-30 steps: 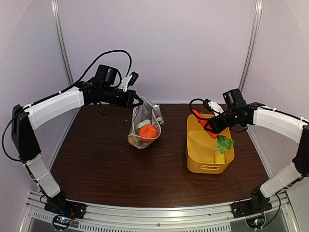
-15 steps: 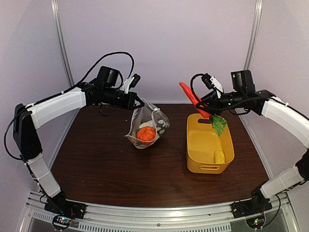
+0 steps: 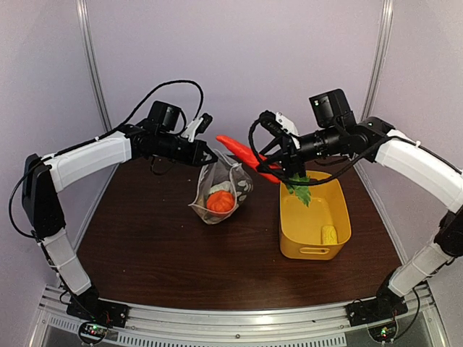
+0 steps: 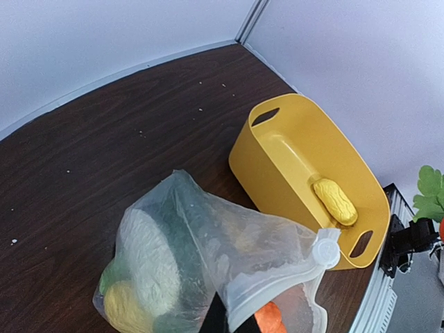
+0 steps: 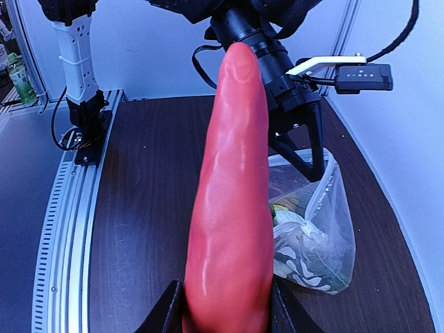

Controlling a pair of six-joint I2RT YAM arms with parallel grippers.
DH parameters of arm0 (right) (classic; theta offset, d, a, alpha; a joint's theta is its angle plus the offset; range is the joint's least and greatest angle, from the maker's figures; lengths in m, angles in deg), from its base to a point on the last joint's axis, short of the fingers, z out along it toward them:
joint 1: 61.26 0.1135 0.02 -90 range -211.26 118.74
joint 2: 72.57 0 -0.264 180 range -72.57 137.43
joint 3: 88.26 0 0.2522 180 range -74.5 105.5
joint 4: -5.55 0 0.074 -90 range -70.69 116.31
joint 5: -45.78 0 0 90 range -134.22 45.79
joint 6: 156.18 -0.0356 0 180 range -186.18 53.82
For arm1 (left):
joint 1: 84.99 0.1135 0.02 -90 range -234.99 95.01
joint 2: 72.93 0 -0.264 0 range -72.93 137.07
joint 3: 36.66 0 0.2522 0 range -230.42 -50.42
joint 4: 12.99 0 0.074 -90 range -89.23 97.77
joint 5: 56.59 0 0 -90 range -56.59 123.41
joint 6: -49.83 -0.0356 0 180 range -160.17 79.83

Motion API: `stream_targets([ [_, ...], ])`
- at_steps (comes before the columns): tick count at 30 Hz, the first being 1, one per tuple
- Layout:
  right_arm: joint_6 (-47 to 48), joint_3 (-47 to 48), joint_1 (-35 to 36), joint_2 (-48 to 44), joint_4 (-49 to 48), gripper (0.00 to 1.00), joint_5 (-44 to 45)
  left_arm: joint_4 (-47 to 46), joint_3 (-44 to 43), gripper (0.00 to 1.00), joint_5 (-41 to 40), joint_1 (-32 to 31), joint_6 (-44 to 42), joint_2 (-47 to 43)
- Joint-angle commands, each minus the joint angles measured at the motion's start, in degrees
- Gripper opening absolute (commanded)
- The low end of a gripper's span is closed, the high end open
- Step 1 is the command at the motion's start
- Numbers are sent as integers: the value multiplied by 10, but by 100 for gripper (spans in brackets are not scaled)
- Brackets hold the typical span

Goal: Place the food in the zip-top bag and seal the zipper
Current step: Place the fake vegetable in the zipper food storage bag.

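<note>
So, the left pincer (image 3: 207, 154) is clamped shut on the top edge of the bag (image 3: 221, 189), holding it up over the counter (image 3: 137, 231). Can't tell if the bag's bottom touches the wood. Inside it there's an orange piece (image 3: 220, 202), plus white, green and yellow bits showing through the plastic in the left wrist view. The white slider (image 4: 325, 250) sits on the zipper at the bag's upper edge.

Meanwhile the right pincer (image 3: 279, 165) is closed around the thick end of a long red veg (image 3: 237, 147), held in the air between the bag and the basket (image 3: 291, 242). Its pointed tip aims toward the left arm, above the bag, and its green leaves (image 3: 298, 189) dangle over the basket's far end. One yellow corn (image 3: 329, 234) lies in the basket, near the front handle.
</note>
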Motion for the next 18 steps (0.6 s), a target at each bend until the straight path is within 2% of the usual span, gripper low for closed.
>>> stream_targets([
  [1,31,42,9,36,65,36,-5,-17,-14,0,-79,5,4,-29],
  [4,16,88,9,78,98,37,-35,15,-37,0,-162,5,14,-59],
  [6,-7,126,10,106,120,37,-50,74,-87,0,-222,5,-10,-68],
  [8,-36,151,10,127,126,37,-61,150,-134,0,-321,5,-39,-80],
  [10,-52,157,10,137,126,38,-86,190,-151,0,-366,5,-65,-92],
  [14,-84,141,10,133,100,38,-96,199,-122,0,-308,5,-67,-100],
  [18,-152,97,10,129,52,38,-87,130,-48,0,-202,4,-7,-74],
])
